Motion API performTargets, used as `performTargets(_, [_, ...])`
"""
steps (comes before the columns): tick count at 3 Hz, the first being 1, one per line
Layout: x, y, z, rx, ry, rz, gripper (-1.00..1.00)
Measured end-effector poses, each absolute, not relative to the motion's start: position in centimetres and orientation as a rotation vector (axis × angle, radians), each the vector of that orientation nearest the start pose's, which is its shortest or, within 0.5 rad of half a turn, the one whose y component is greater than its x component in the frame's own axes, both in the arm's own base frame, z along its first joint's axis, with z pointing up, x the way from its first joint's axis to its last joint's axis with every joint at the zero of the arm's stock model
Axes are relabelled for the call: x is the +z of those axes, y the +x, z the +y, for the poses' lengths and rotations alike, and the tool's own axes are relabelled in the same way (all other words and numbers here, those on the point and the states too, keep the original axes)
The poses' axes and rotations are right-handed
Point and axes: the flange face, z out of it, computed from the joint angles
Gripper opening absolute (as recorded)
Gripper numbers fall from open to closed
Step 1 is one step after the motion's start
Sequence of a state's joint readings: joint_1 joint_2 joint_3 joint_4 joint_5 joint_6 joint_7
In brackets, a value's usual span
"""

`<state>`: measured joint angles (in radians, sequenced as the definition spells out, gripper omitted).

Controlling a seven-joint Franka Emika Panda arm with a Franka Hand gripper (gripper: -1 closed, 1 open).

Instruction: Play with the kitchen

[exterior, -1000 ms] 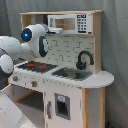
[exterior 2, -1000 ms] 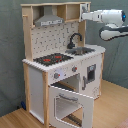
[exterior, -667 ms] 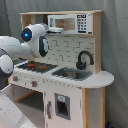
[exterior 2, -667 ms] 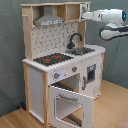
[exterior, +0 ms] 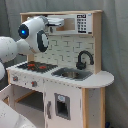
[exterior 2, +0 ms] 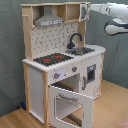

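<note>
Scene: a toy kitchen (exterior: pixel 65 75) stands on a wood floor (exterior 2: pixel 112 107) before a grey backdrop, seen in both exterior views.
Change: against the frames of a second ago, the white arm (exterior 2: pixel 112 10) has moved up and sideways at the top shelf, near the microwave panel (exterior: pixel 83 23).
Meaning: by my reading, play is barely under way up high, with hob, tap and knobs untouched.
Tool: hidden at the shelf edge; whether it is open or has hold of anything, I cannot tell.
Oven: the windowed door (exterior 2: pixel 70 102) stands open in the second exterior view.
Materials: pale wood frame, white painted panels, a grey hood (exterior 2: pixel 48 20), a tile-patterned back dotted with small dark marks.
Shapes: a curved black tap (exterior: pixel 84 59) arches over a shallow sink (exterior: pixel 72 74); the black hob (exterior 2: pixel 52 59) carries red rings; round knobs (exterior 2: pixel 64 73) sit below.
Bench: the worktop ends in a rounded corner.
</note>
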<state>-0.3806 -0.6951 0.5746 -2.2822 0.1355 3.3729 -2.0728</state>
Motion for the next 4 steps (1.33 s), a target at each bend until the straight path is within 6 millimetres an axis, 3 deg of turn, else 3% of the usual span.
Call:
performTargets(2, [75.9, 31.0, 16.9, 0.799, 0.531, 1.259, 1.00])
performTargets(4, [76.3, 26.5, 18.5, 0.886, 0.551, 1.171, 1.00])
